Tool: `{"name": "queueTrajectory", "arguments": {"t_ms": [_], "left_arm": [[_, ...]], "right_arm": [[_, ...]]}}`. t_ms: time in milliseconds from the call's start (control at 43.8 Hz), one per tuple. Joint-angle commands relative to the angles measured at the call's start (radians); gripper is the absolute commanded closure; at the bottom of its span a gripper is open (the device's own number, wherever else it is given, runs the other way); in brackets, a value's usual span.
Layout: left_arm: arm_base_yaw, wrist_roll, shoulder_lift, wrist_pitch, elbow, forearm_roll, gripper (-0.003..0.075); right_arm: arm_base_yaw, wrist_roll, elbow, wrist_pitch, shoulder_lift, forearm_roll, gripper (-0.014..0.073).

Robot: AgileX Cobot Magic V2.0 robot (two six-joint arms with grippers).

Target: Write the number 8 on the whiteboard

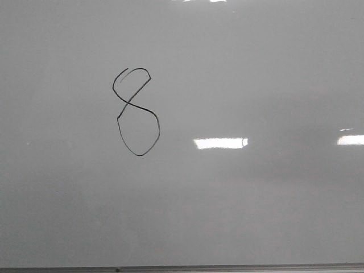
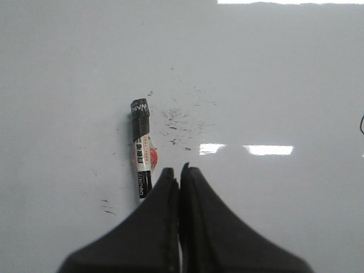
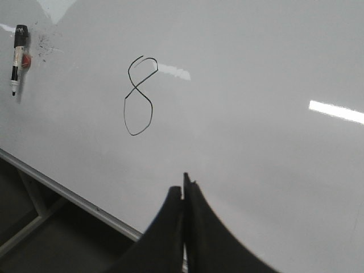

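Both the left claw [image 2: 180, 170] and right claw [image 3: 183, 190] clenched (empty) in front of the whiteboard [image 1: 256, 216] bearing the number 8 [image 1: 136, 112].

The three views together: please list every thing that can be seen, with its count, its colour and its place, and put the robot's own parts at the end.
whiteboard: one, pale grey-white, fills the front view; thin frame edge along its bottom.
number 8: one, black, drawn left of the board's middle.
marker: one, black cap, white labelled barrel, held upright against the board away from the figure.
ink specks: several, black, beside the marker.
light reflections: several, bright white, on the board.
left pincer: one, black, shut, empty, in front of the board near the marker.
right pincer: one, black, shut, empty.
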Motion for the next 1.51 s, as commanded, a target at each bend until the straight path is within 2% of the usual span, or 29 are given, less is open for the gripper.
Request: {"name": "queueTrajectory", "arguments": {"t_ms": [0,251,365,502,617,731,822,868,1051,1485], "left_arm": [[0.000,-0.007,-0.011,-0.082,0.013,0.000,0.0741],[0.000,-0.007,-0.011,-0.082,0.013,0.000,0.0741],[0.000,-0.007,-0.011,-0.082,0.013,0.000,0.0741],[0.000,-0.007,-0.011,-0.082,0.013,0.000,0.0741],[0.000,-0.007,-0.011,-0.082,0.013,0.000,0.0741],[0.000,-0.007,-0.011,-0.082,0.013,0.000,0.0741],[0.000,-0.007,-0.011,-0.082,0.013,0.000,0.0741],[0.000,-0.007,-0.011,-0.082,0.013,0.000,0.0741],[0.000,-0.007,-0.011,-0.082,0.013,0.000,0.0741],[0.000,-0.007,-0.011,-0.080,0.013,0.000,0.0741]], "right_arm": [[-0.003,0.001,-0.025,-0.050,0.010,0.034,0.0665],[-0.003,0.000,-0.024,-0.057,0.010,0.034,0.0665],[-0.003,-0.008,0.016,-0.216,0.005,0.011,0.0665],[-0.029,0.034,0.104,-0.400,0.001,-0.105,0.0665],[-0.054,0.219,0.174,-0.465,-0.040,-0.332,0.0665],[-0.081,0.510,0.234,-0.488,-0.089,-0.567,0.0665],[-0.094,0.674,0.279,-0.498,-0.118,-0.674,0.0665],[-0.098,0.706,0.294,-0.499,-0.127,-0.704,0.0665],[-0.101,0.779,0.344,-0.473,-0.183,-0.761,0.0665],[-0.104,0.779,0.344,-0.445,-0.210,-0.763,0.0665]]}}
